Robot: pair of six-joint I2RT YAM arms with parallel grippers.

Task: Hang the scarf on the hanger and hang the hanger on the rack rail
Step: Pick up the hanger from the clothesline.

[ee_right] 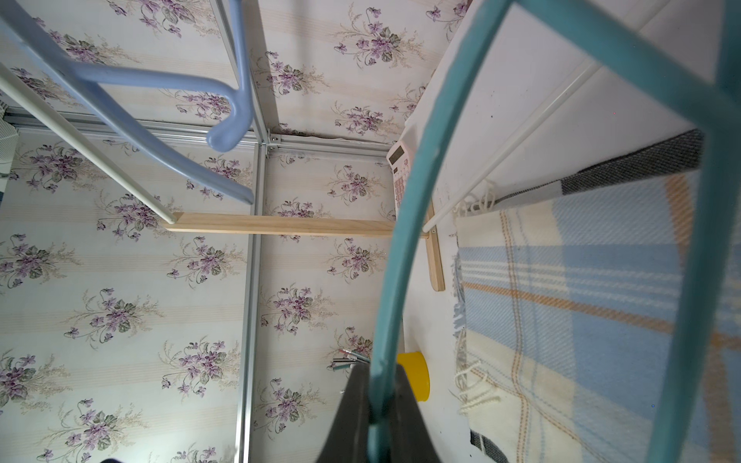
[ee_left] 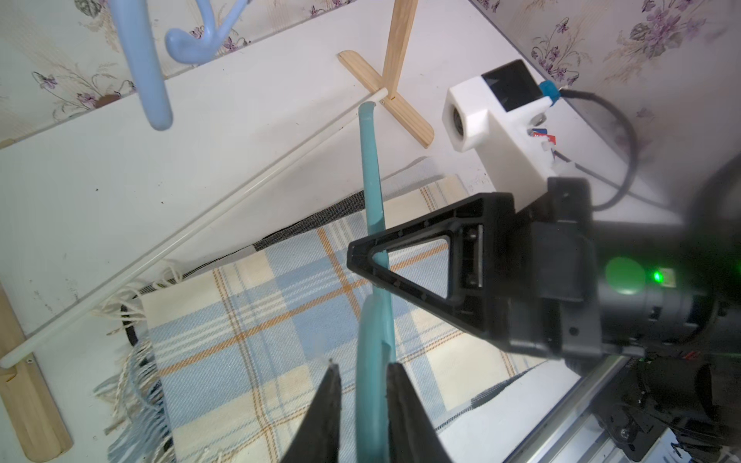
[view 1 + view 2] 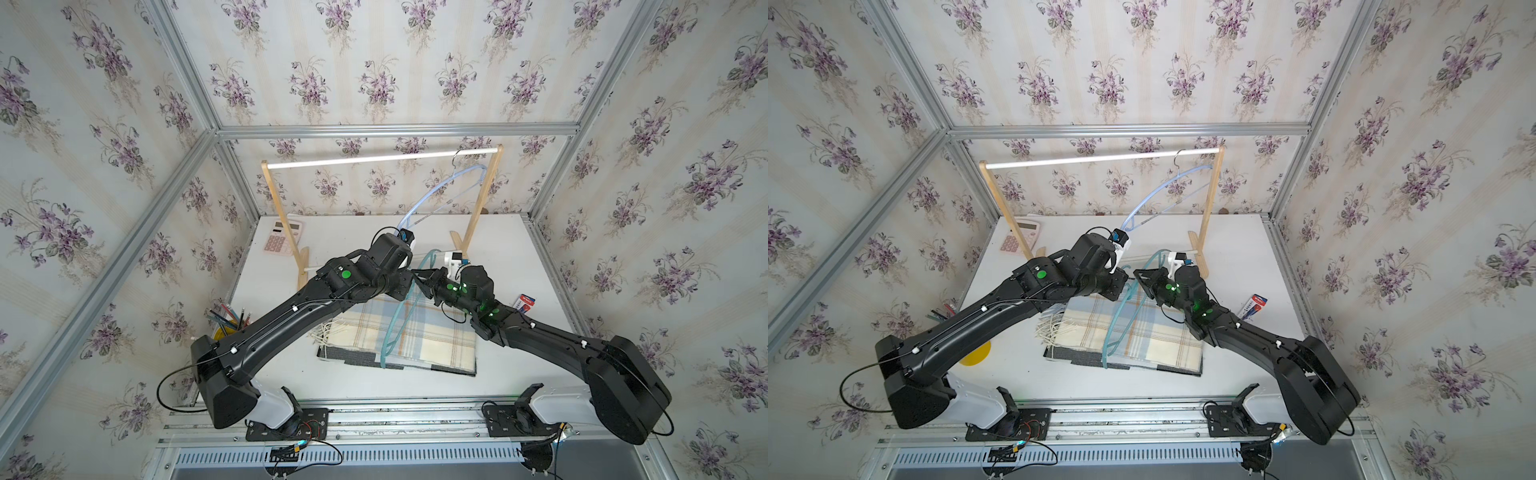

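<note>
A plaid blue, cream and orange scarf (image 3: pixel 419 340) lies folded flat on the white table, over a dark cloth. Above it hangs a teal hanger (image 2: pixel 371 192), tilted, its lower end reaching down towards the scarf's front edge. My left gripper (image 2: pixel 363 365) is closing around one arm of the teal hanger. My right gripper (image 1: pixel 379 371) is shut on the same hanger further along, its fingers (image 2: pixel 363 256) facing the left ones. A light blue hanger (image 3: pixel 432 195) hangs from the white rail (image 3: pixel 374 159) of the wooden rack behind.
The rack's wooden feet (image 3: pixel 459 245) and low white crossbar (image 2: pixel 200 224) stand just behind the scarf. A pink calculator (image 3: pixel 282 237) lies at the back left, a yellow cup of pencils (image 3: pixel 976 353) at the left edge, and a small red and blue pack (image 3: pixel 525 302) at the right.
</note>
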